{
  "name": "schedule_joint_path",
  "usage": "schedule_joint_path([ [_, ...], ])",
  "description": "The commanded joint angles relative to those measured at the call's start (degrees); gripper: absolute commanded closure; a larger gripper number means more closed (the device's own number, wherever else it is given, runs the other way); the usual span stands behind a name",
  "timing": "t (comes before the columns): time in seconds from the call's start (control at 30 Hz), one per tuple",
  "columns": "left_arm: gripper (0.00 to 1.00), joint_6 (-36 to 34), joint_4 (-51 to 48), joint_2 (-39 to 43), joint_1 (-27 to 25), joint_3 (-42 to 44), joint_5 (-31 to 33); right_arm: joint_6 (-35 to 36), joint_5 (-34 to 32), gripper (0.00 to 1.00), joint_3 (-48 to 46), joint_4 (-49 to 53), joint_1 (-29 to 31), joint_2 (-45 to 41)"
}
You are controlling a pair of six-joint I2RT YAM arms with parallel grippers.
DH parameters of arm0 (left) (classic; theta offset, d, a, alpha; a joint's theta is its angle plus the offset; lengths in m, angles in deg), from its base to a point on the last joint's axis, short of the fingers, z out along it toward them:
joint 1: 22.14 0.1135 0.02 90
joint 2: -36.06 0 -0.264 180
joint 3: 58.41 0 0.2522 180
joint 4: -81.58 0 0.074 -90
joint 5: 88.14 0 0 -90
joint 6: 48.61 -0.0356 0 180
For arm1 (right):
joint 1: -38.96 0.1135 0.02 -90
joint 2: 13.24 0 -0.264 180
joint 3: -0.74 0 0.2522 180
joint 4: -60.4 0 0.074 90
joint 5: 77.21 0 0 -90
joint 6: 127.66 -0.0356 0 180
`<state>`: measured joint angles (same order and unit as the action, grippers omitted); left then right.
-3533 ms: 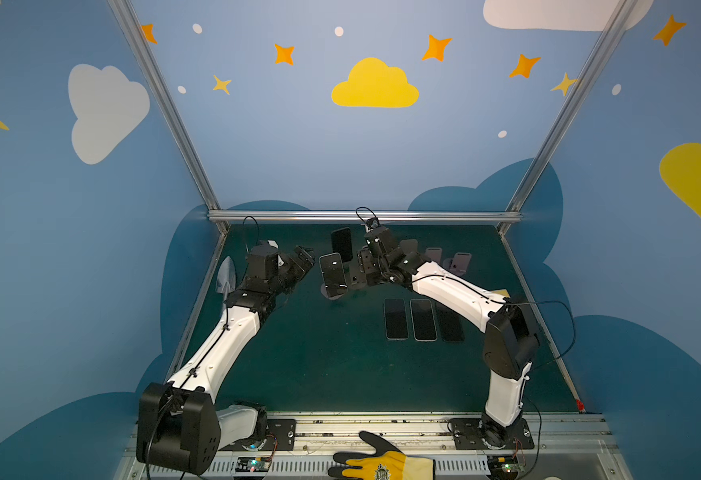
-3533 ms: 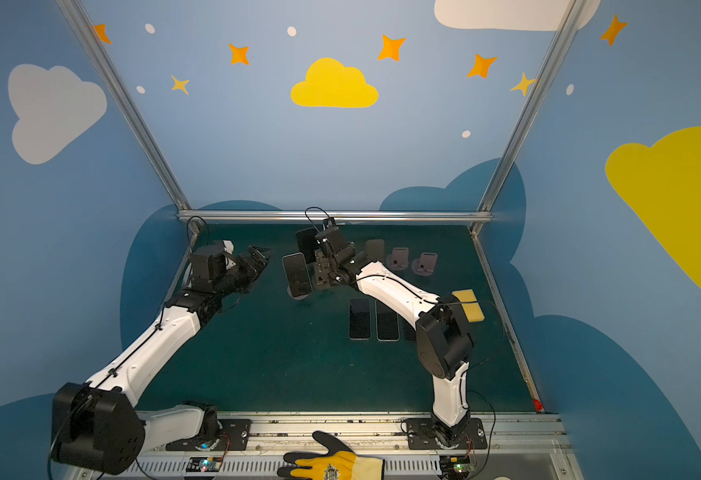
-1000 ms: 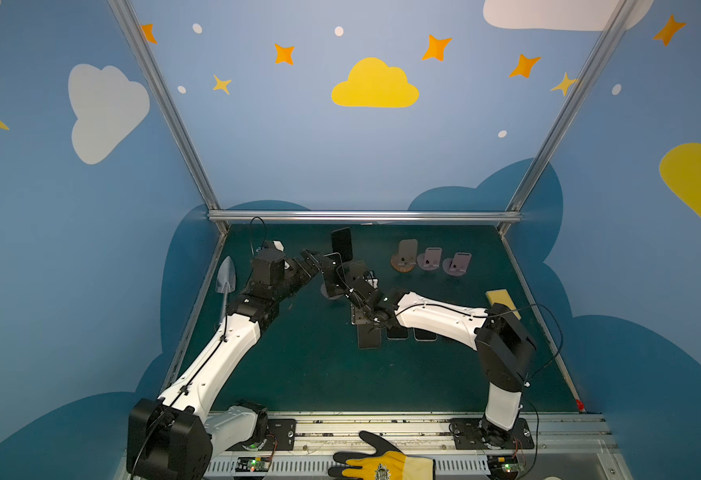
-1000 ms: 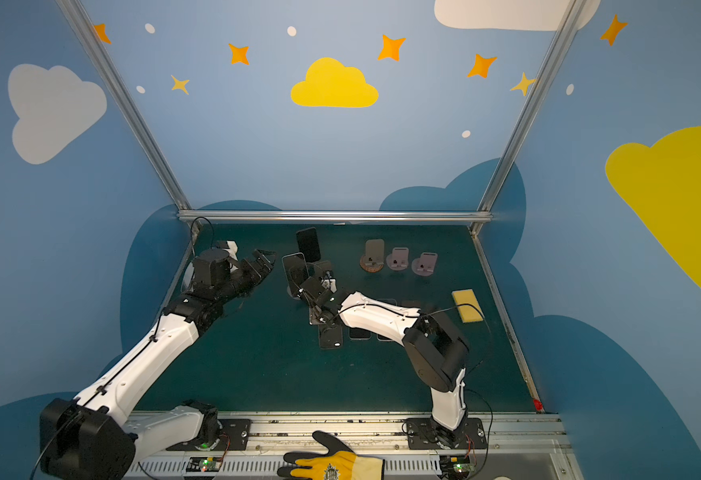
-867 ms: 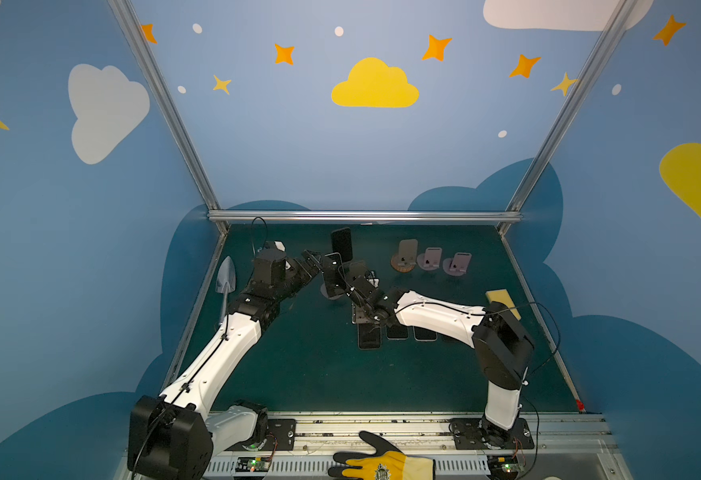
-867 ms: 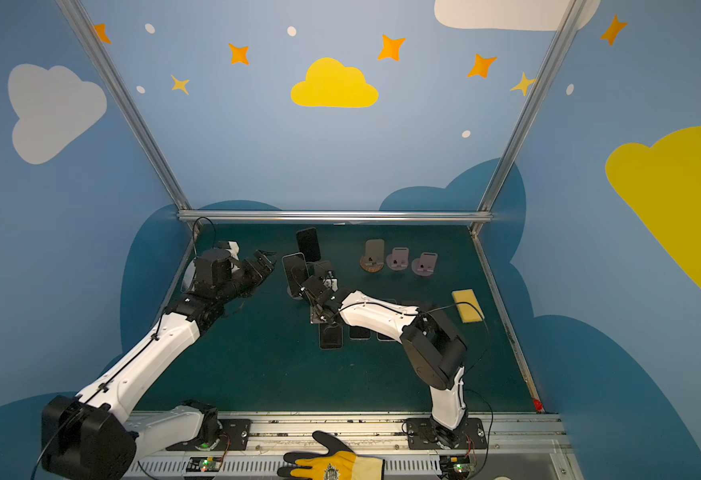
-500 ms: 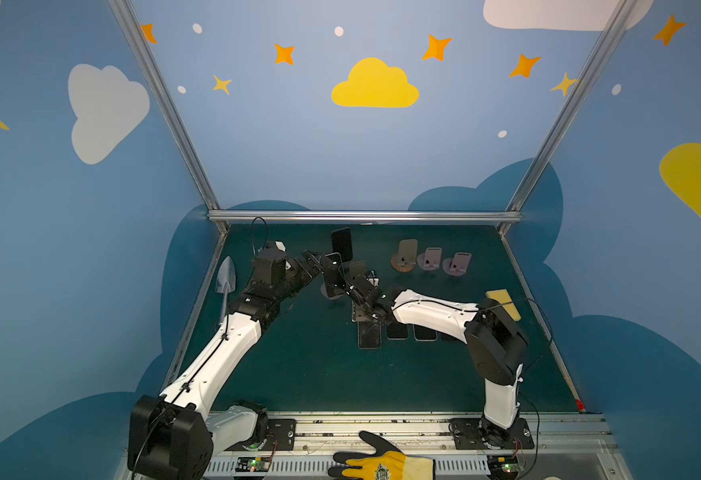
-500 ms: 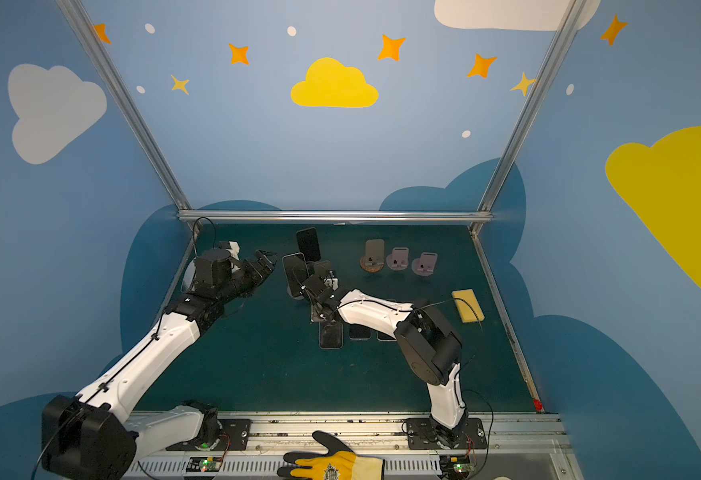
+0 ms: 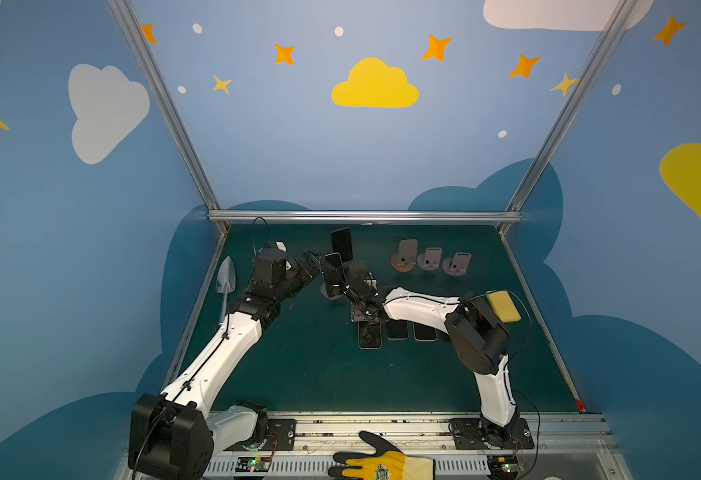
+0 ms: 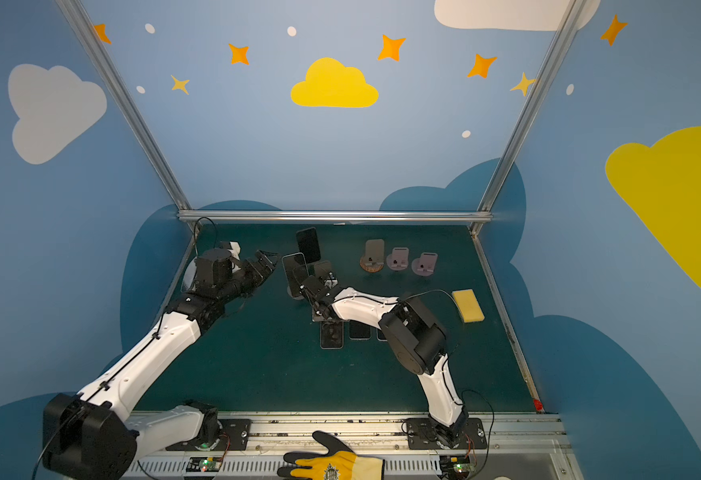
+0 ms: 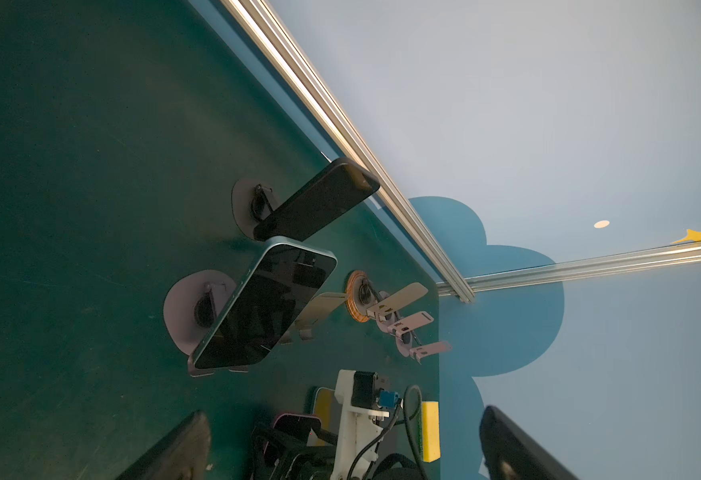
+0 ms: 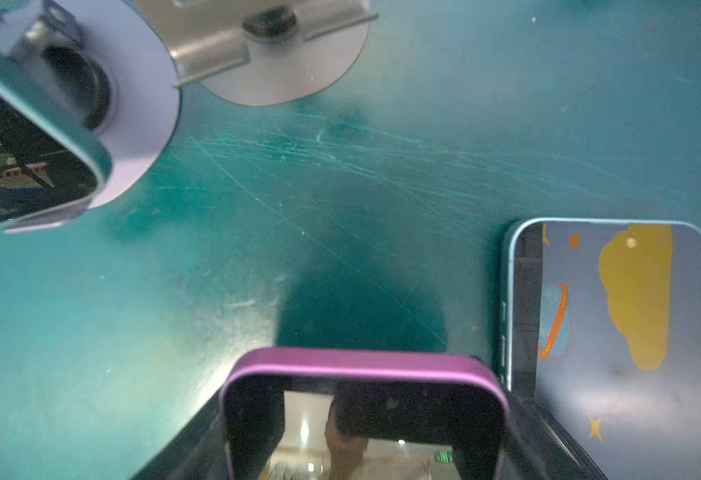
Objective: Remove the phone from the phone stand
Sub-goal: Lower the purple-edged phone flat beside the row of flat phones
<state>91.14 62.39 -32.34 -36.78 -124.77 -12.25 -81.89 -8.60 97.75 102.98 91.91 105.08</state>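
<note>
Phone (image 12: 361,411) sits within right end effector (image 9: 366,316), grip unclear; left end effector (image 9: 313,262) gapes

Blue walls (image 9: 340,166), painted with yellow and white clouds (image 9: 375,85) and orange stars (image 9: 284,54), enclosed a dark green worktop (image 9: 319,374) on three sides. Silver metal rails (image 9: 361,215) ran up the two rear corners and along the worktop's back edge. The worktop showed fine scratches.

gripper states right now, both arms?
left gripper: jaws open, empty.
right gripper: closed on the purple phone.
</note>
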Motion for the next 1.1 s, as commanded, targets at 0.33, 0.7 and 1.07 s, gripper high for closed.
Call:
schedule_joint_path([
  [0.33, 0.00, 0.2, 0.0, 0.2, 1.7, -1.0, -0.3, 1.8, -0.9, 0.35, 2.8, 0.2, -0.7, 4.7],
  [0.7, 0.00, 0.8, 0.4, 0.2, 2.9, -0.8, -0.6, 2.4, -2.2, 0.29, 2.7, 1.1, -0.8, 5.4],
  [1.07, 0.00, 1.2, 0.2, -0.2, 3.1, -0.9, -0.8, 1.7, -3.0, 0.24, 2.5, 0.8, -0.9, 6.0],
])
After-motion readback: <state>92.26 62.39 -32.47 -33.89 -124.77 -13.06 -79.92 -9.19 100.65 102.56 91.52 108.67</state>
